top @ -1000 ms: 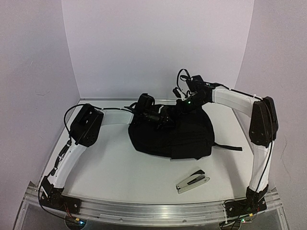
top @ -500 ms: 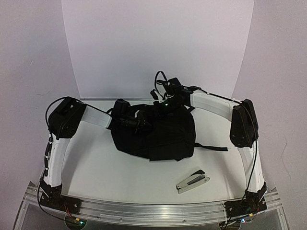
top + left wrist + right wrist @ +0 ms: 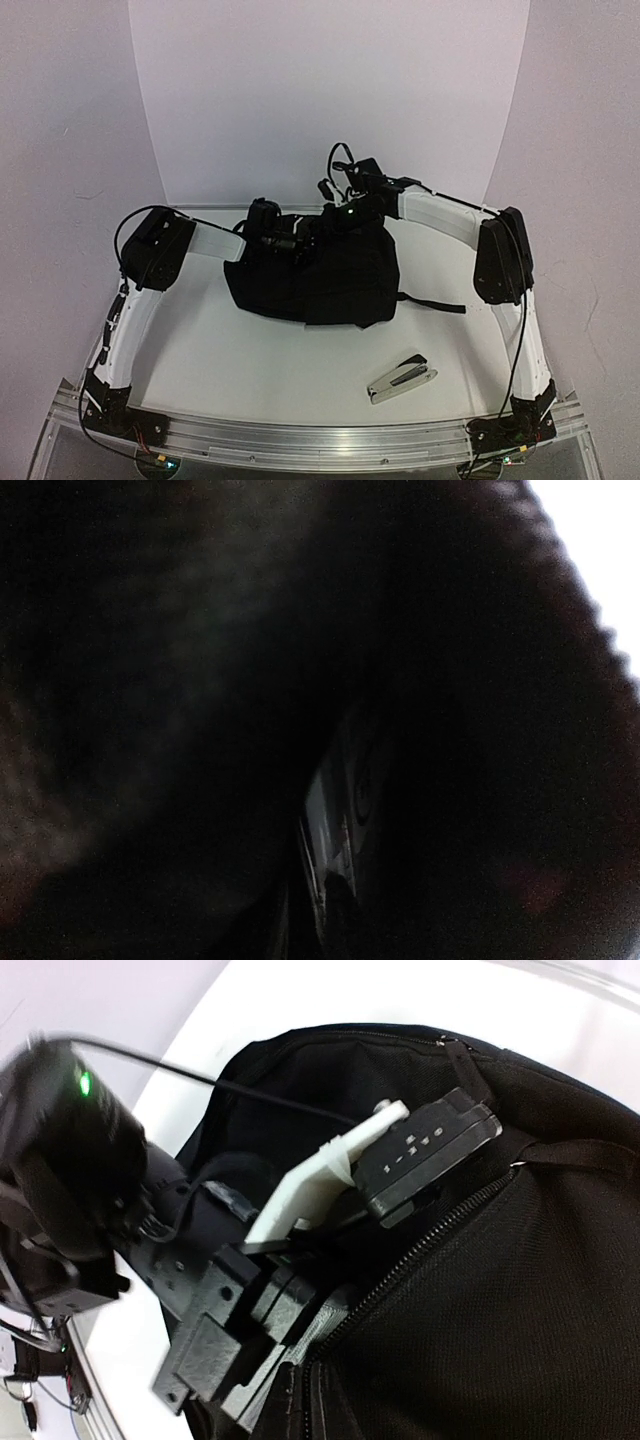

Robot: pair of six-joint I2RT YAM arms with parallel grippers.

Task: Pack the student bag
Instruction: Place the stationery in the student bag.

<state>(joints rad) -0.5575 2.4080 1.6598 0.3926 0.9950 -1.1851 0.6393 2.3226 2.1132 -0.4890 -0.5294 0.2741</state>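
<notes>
From the overhead camera I saw the bag (image 3: pixel 320 285) slumped at the middle back of the table (image 3: pixel 250 350), one strap (image 3: pixel 435 303) trailing to the right, with both arms bent in over its top edge. A stapler (image 3: pixel 400 378) lay well apart from it, near the front right. The left wrist camera gave me only dark fabric pressed against the lens, so I could not tell whether the left jaws were released or clenched. The right wrist camera showed the right jaws clenched on the bag's rim beside the zip (image 3: pixel 420 1250). I judged we were at the opening step, with the stapler not yet packed. Next, one arm would need to hold the mouth wide while the other fetched the stapler.
</notes>
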